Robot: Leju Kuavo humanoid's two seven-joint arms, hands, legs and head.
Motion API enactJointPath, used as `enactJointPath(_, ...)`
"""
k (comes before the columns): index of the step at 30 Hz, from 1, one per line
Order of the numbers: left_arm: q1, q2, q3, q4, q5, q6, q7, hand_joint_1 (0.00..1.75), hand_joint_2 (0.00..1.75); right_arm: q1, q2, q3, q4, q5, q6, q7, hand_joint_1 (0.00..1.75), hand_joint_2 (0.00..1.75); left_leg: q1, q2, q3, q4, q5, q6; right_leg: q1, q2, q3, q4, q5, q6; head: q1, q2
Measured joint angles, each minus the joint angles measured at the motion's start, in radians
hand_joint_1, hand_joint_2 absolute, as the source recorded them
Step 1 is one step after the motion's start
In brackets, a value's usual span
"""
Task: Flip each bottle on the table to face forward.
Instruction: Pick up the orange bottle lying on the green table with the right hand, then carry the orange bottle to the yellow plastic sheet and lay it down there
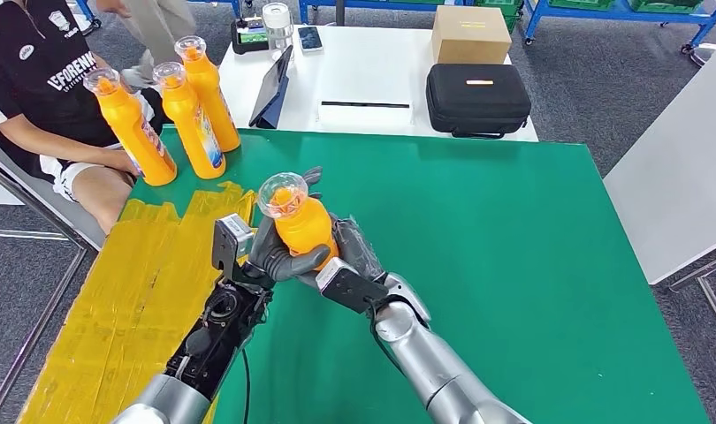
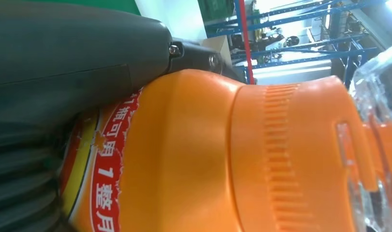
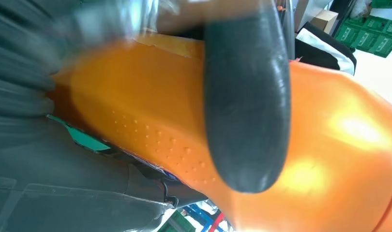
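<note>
An orange bottle with a clear cap is in the air above the green table, held from both sides. My left hand wraps its lower body from the left, and my right hand grips it from the right and behind. In the left wrist view the bottle shows a red-edged label with Chinese print, pressed against my thumb. The right wrist view has a dark finger lying across the bottle's plain orange side. Three more orange bottles stand at the table's far left corner.
A person in a black shirt sits at the far left, a hand close to the three bottles. Yellow tape covers the table's left strip. Behind stands a white table with a black case, a cardboard box and a tablet.
</note>
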Motion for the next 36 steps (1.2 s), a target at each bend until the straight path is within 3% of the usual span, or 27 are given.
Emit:
enactJointPath(14,-0.001,0.001,0.012,0.016,0.021,0.016,-0.008,1.75,1.75,-0.011,0.0,0.027,0.033,-0.021,-0.022,0.0,1.75,1.75,0.0,0.0,0.0,0.0,0.0,0.0,0.0,0.0,0.0,0.0,0.0,0.0,0.0,0.0)
enactJointPath(15,-0.001,0.001,0.012,0.016,0.021,0.018,-0.008,1.75,1.75,-0.011,0.0,0.027,0.033,-0.021,-0.022,0.0,1.67,1.75,0.0,0.0,0.0,0.0,0.0,0.0,0.0,0.0,0.0,0.0,0.0,0.0,0.0,0.0)
enactJointPath(19,-0.001,0.001,0.011,0.016,0.022,0.025,-0.007,1.75,1.75,-0.01,0.0,0.027,0.033,-0.019,-0.026,0.0,0.03,1.75,0.0,0.0,0.0,0.0,0.0,0.0,0.0,0.0,0.0,0.0,0.0,0.0,0.0,0.0)
enactJointPath(28,-0.009,0.001,0.033,0.002,0.037,0.057,0.015,1.75,1.75,0.045,-0.006,0.033,-0.032,0.06,-0.132,0.021,0.0,1.75,0.0,0.0,-0.001,0.0,0.0,0.0,0.0,0.0,-0.001,0.0,0.0,0.0,0.0,0.0)
enactJointPath(36,-0.015,0.001,0.041,-0.009,0.042,0.059,0.017,1.75,1.75,0.087,-0.027,0.047,-0.131,0.086,-0.163,0.048,0.0,1.75,0.0,0.0,-0.001,0.0,0.0,0.0,0.0,0.0,-0.001,0.0,0.0,0.0,0.0,0.0)
